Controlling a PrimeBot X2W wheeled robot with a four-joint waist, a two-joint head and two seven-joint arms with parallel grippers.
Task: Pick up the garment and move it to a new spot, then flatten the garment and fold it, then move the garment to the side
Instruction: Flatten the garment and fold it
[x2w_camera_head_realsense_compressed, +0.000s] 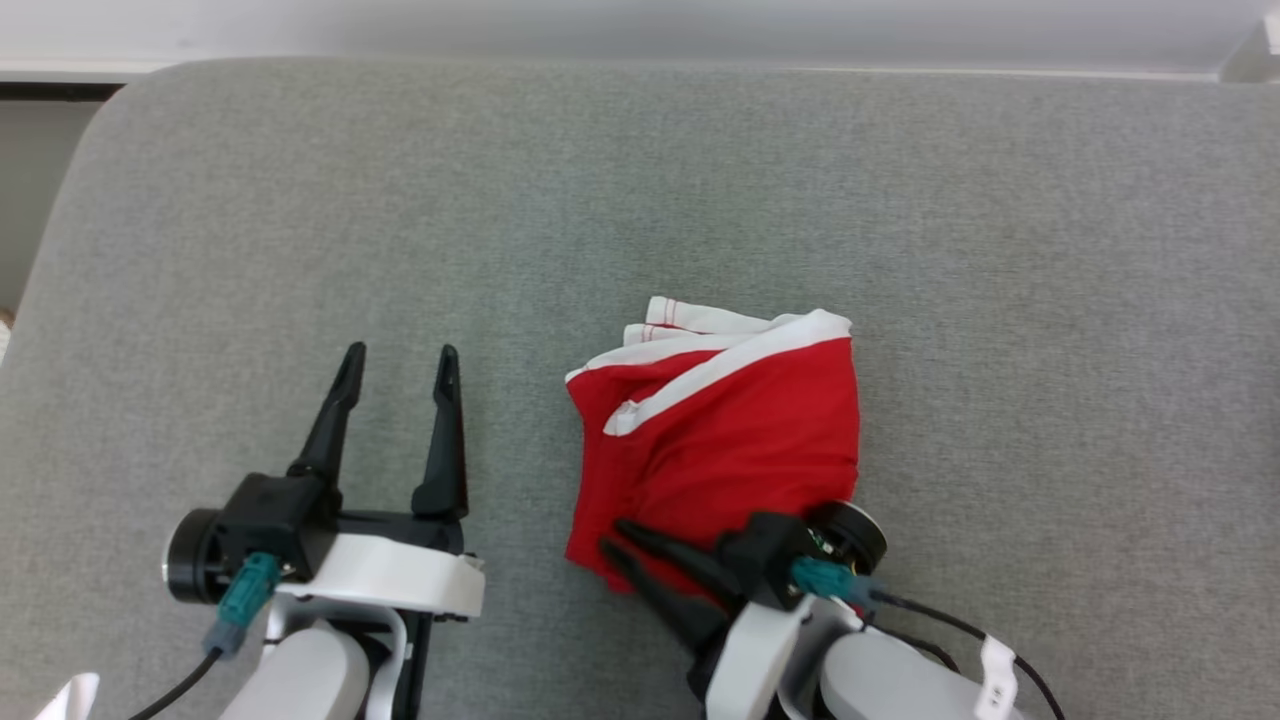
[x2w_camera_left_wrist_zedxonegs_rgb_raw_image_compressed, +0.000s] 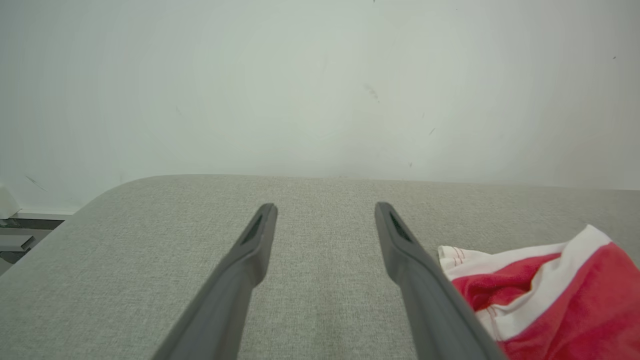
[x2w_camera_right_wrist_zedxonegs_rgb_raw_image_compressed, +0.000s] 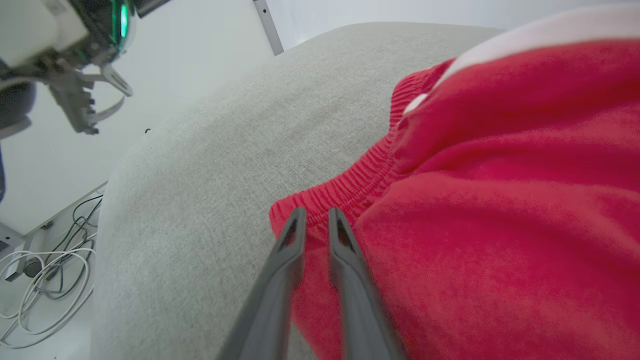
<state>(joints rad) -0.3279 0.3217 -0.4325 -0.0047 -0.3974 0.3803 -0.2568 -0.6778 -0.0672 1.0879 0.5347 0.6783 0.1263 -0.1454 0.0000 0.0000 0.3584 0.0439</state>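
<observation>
One grey woven cushion (x2w_camera_head_realsense_compressed: 640, 200), rounded corners; pale wall (x2w_camera_left_wrist_zedxonegs_rgb_raw_image_compressed: 320, 75) behind. Red fleecy garment (x2w_camera_head_realsense_compressed: 730, 440), white trim, lies right of centre. Left gripper (x2w_camera_head_realsense_compressed: 401, 350) spread; right gripper (x2w_camera_head_realsense_compressed: 612, 534) nearly together at ribbed hem, grip unclear.

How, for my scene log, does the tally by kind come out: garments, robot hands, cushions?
Garment: 1
Hands: 2 (left hand, right hand)
Cushion: 1
Total: 4
</observation>
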